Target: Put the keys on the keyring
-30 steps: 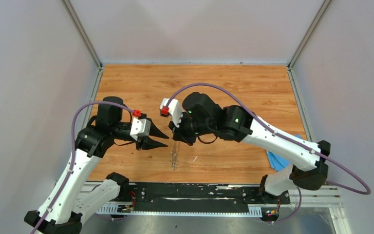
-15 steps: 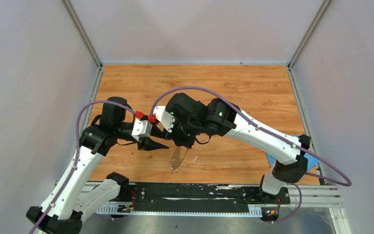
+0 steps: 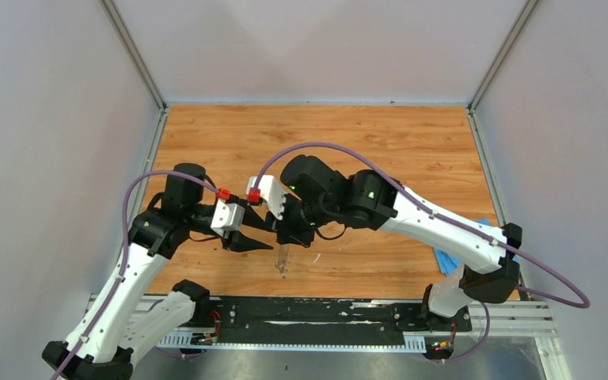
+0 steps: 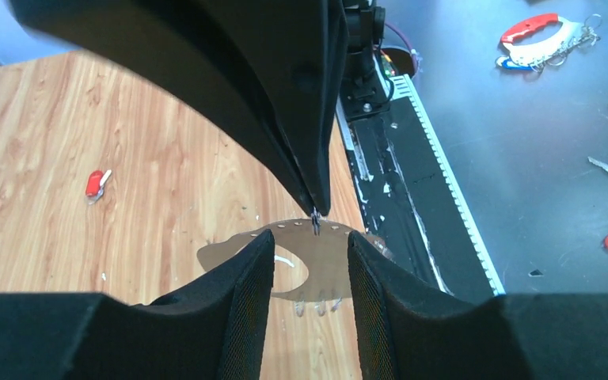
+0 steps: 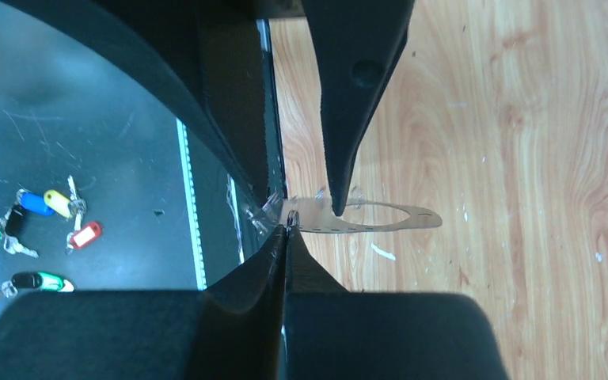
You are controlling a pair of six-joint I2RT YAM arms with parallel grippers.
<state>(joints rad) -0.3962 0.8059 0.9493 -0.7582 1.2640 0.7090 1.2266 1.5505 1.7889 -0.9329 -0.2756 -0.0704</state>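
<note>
My right gripper (image 3: pixel 287 242) is shut on the rim of the keyring (image 3: pixel 283 261), a thin grey ring that hangs edge-on below it, well above the table. In the right wrist view the shut gripper (image 5: pixel 287 228) pinches the keyring (image 5: pixel 400 219) at its near end. My left gripper (image 3: pixel 260 241) stands open right beside it. In the left wrist view the open gripper (image 4: pixel 310 289) has the keyring (image 4: pixel 324 261) showing in the gap, and its fingers (image 4: pixel 241 305) grip nothing. A red-headed key (image 4: pixel 95 184) lies on the wood to the right.
A thin white sliver (image 4: pixel 285 260) lies on the wood under the ring. A blue cloth (image 3: pixel 450 258) sits at the table's right edge beside the right arm. The black base rail (image 3: pixel 309 313) runs along the near edge. Other tagged keys (image 5: pixel 47 206) lie on the grey floor beyond it.
The right arm swung left, then eased back, and the ring turned from broadside to edge-on. The left gripper came down closer to the ring, and its jaws widened a little.
</note>
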